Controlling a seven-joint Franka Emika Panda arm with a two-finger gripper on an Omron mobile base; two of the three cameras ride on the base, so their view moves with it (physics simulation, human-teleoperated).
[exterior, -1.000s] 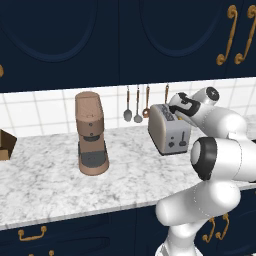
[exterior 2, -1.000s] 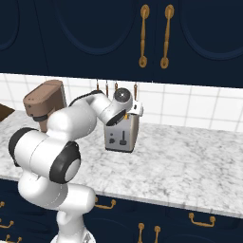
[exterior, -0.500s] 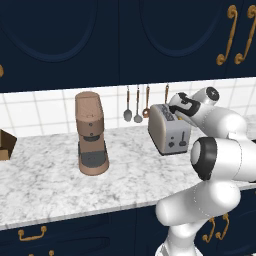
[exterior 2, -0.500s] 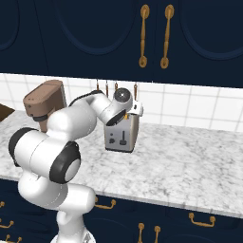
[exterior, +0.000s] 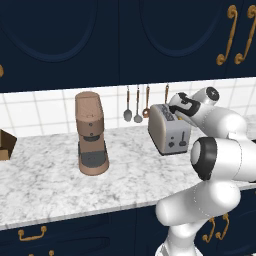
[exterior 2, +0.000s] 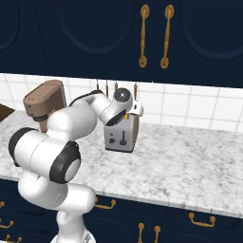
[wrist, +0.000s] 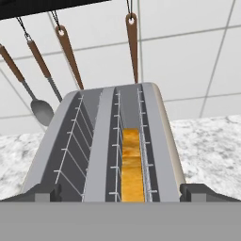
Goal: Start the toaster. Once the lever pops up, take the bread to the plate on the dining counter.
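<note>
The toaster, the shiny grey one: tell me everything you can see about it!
The boxy silver-grey metal toaster stands upright on the white-grey marbled counter, before the white tiled wall. Two dark wire-lined slots run along its top; a golden-brown bread slice sits low in one. Its narrow end shows dark knobs and a dark lever. The open gripper hovers just above.

Even, bright rendered light, soft shadows, no glare, everything sharp throughout.
</note>
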